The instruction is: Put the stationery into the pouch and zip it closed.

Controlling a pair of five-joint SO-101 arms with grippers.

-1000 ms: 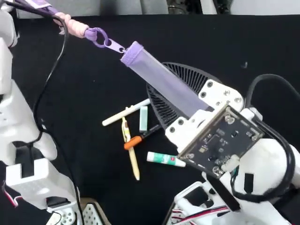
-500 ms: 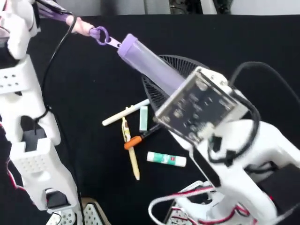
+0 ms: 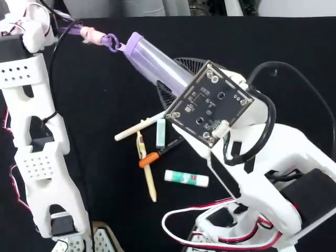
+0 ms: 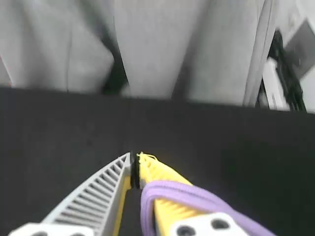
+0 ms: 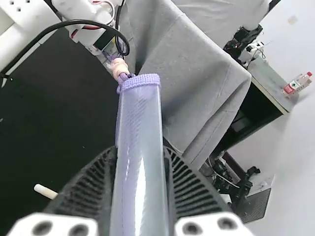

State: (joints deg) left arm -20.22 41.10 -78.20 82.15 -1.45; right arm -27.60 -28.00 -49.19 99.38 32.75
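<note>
My right gripper (image 3: 176, 79) is shut on a long purple pouch (image 3: 155, 62) and holds it tilted above the black table; in the right wrist view the pouch (image 5: 139, 132) runs between the black ribbed fingers (image 5: 93, 172). A purple ring (image 3: 111, 42) and pink charm (image 3: 92, 35) hang from its zipper end. At the far left corner, my left gripper (image 4: 134, 162) is shut on the purple cord (image 4: 172, 189). On the table lie a white pen (image 3: 140, 126), a mint eraser (image 3: 160, 133), a yellow pencil (image 3: 148, 181), an orange marker (image 3: 149, 158) and a glue stick (image 3: 186, 178).
The left arm's white links (image 3: 31, 131) stand along the table's left side, with a black cable (image 3: 52, 105) beside them. The right arm's body (image 3: 273, 173) covers the near right. A grey cloth (image 5: 197, 83) hangs past the table's far edge.
The right arm has held the pouch in about the same place. The left arm moved down and in from beyond the far left corner with the cord. The stationery has not moved.
</note>
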